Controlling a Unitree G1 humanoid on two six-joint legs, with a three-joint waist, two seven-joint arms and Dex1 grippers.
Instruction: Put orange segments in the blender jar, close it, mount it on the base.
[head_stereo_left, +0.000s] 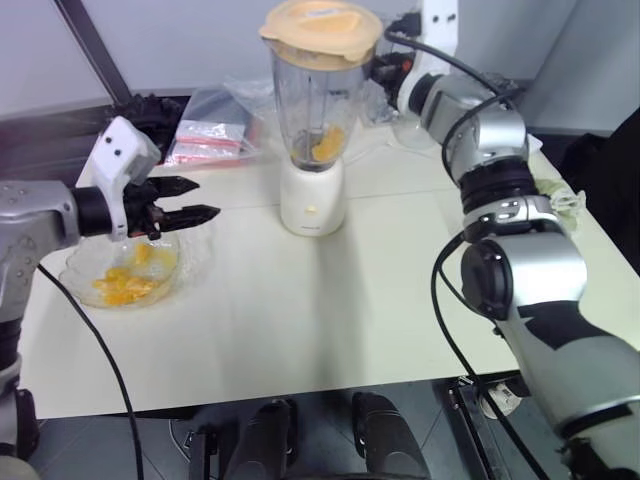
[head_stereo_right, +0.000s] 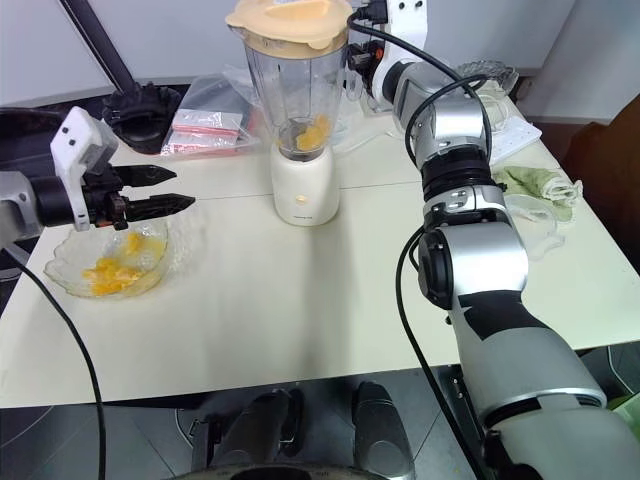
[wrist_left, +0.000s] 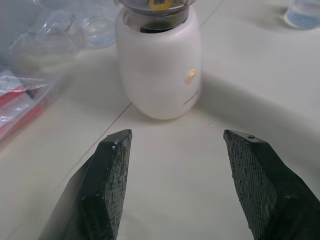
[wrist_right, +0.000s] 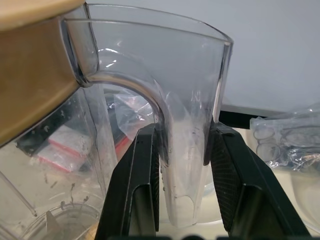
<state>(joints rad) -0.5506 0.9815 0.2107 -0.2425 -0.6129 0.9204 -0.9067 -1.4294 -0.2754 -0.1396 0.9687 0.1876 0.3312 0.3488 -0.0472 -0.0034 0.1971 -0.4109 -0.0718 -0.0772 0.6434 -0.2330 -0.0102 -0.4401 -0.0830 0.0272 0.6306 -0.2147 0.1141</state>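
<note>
Pale cream table (head_stereo_left: 300, 320) against a grey wall, cluttered along the far edge; dead centre at the back sits the squat cream-white cylindrical base (head_stereo_left: 312, 196), and the tall clear tapered plastic blender jar (head_stereo_left: 318, 105) is held just above it, with a flat peach-coloured lid (head_stereo_left: 320, 30) on top; a few glossy yellow-orange peeled orange segments (head_stereo_left: 327, 146) lie at the jar's bottom. Right gripper (wrist_right: 181, 165) is up at the jar's 3 o'clock side; the right wrist view has its two black fingers clamped on the jar's clear handle (wrist_right: 187, 150), one on each side. Left gripper (head_stereo_left: 190, 199) hovers at about 9 o'clock from the base, fingers spread apart with nothing between them, pointing toward the base; just below it sits a scalloped clear glass bowl (head_stereo_left: 80, 270) with more segments in it; looks like it's above the bowl rather than touching, hard to be sure. Clear bags with red contents (head_stereo_left: 210, 140) sit at 11 o'clock.
</note>
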